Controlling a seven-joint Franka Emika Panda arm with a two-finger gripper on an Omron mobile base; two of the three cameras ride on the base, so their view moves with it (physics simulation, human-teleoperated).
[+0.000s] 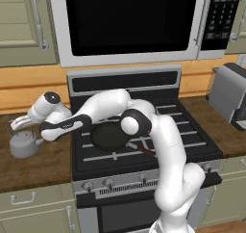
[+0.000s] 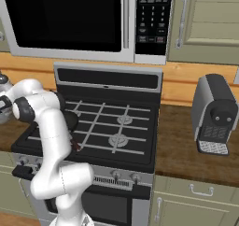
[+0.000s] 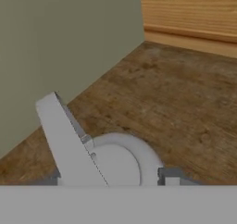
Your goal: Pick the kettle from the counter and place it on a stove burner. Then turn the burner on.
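Observation:
The small grey kettle point(image 1: 23, 144) stands on the brown wood counter point(image 1: 41, 172) left of the stove. My gripper point(image 1: 18, 123) hangs just above it, at the wire handle. In the hand view the kettle's lid point(image 3: 118, 163) lies right below the gripper point(image 3: 111, 177), and its handle point(image 3: 65, 135) rises as a pale strip between the fingers. The fingertips point(image 3: 170, 175) stand wide apart, so the gripper is open and holds nothing. The larger silver stove burner point(image 2: 116, 139) sits at the stove's front right, bare under its grate.
A black frying pan point(image 1: 108, 135) rests on the stove's left side, under my arm. Control knobs point(image 2: 114, 174) line the stove front. A grey coffee machine point(image 2: 214, 113) stands on the right counter. The microwave point(image 1: 129, 20) hangs above. A beige wall point(image 3: 60, 47) borders the counter's left.

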